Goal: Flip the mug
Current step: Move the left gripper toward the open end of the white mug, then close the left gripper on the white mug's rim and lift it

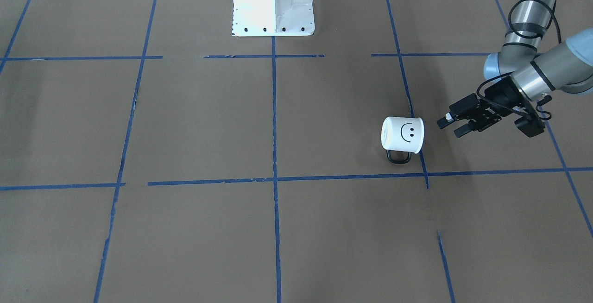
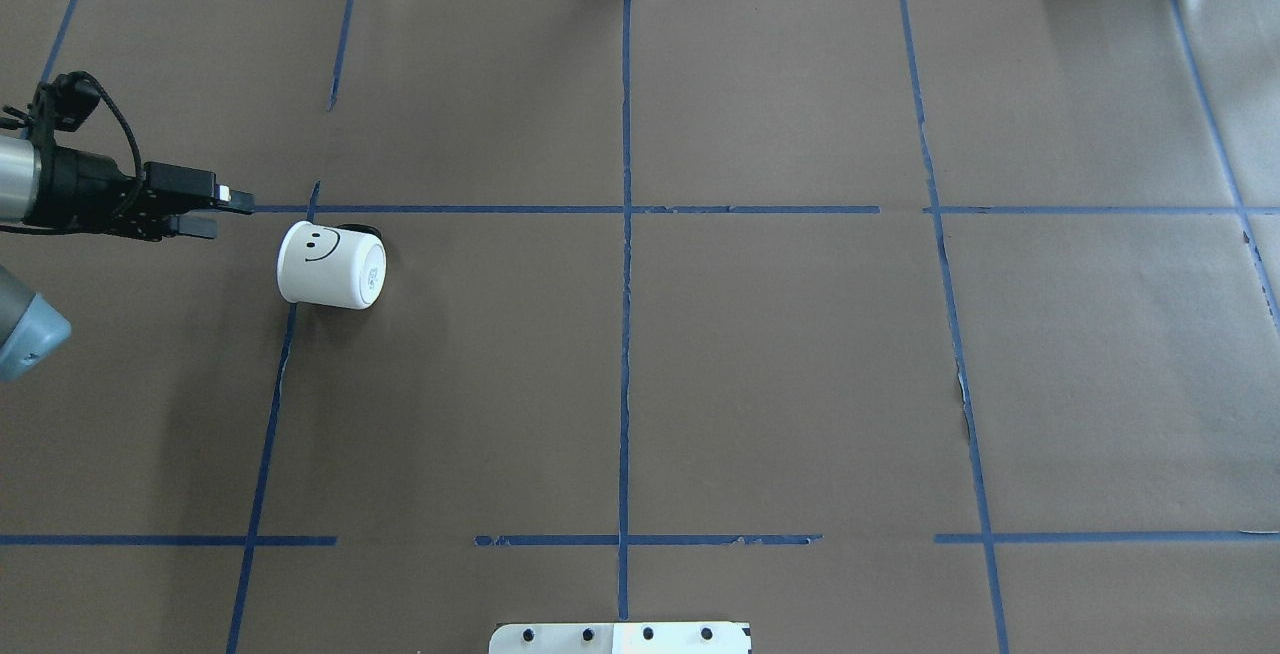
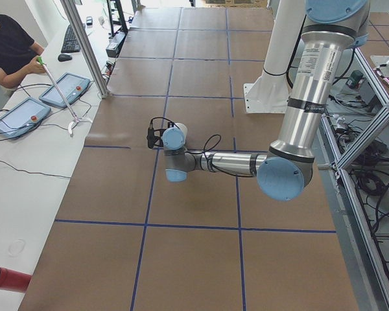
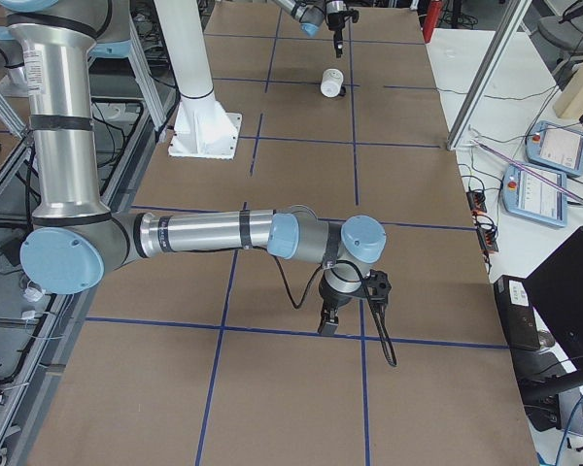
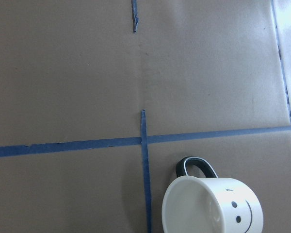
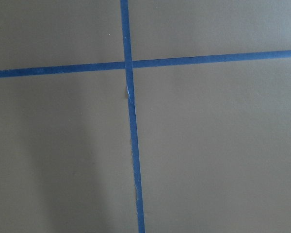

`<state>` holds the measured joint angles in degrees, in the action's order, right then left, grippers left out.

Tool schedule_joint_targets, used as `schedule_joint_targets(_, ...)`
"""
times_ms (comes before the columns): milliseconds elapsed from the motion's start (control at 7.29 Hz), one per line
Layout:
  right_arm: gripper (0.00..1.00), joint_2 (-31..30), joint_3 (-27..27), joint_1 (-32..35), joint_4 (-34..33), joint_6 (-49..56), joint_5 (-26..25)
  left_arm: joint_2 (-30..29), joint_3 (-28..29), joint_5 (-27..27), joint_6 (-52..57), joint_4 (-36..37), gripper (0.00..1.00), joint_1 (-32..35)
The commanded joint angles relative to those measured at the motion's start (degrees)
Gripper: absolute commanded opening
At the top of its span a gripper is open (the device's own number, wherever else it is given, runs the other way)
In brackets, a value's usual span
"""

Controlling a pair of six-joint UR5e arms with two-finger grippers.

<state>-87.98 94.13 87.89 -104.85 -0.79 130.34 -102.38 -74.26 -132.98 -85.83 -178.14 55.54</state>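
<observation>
The white mug (image 1: 402, 134) with a black smiley lies on its side on the brown table. Its black handle (image 1: 398, 156) points away from the robot's base. It also shows in the overhead view (image 2: 330, 264), the right side view (image 4: 331, 82) and the left wrist view (image 5: 213, 206), where I look into its off-white inside. My left gripper (image 1: 448, 129) is open and empty, higher than the mug's mouth and a short gap from it (image 2: 232, 214). My right gripper (image 4: 328, 320) hangs low over the table far from the mug; I cannot tell if it is open or shut.
Blue tape lines (image 2: 625, 234) divide the brown paper into squares. The white robot base (image 1: 273, 2) stands at the table's robot-side edge. An operator (image 3: 10, 48) sits at a side desk with tablets beyond the far edge.
</observation>
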Motion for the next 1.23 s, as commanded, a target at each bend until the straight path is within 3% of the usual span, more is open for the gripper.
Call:
schedule_joint_targets(0,1.0,0.0,-0.09,0.0,0.0,0.0,0.0,-1.41,0.6,3.16,-3.12,-2.38,1.0,-3.15)
schedule_joint_targets(548,1.0,0.0,0.0,0.0,0.0,0.0,0.0,-3.17,1.75,5.54,-3.12,-2.3,1.0,-6.58)
schedule_joint_targets(685,1.0,0.0,0.0,0.0,0.0,0.0,0.0,-3.17,1.75,5.54,-3.12,-2.3,0.95,-6.84)
schedule_joint_targets(1097,1.0,0.0,0.0,0.0,0.0,0.0,0.0,-3.79,1.58,5.45,-5.76,-2.3,0.53,-6.93)
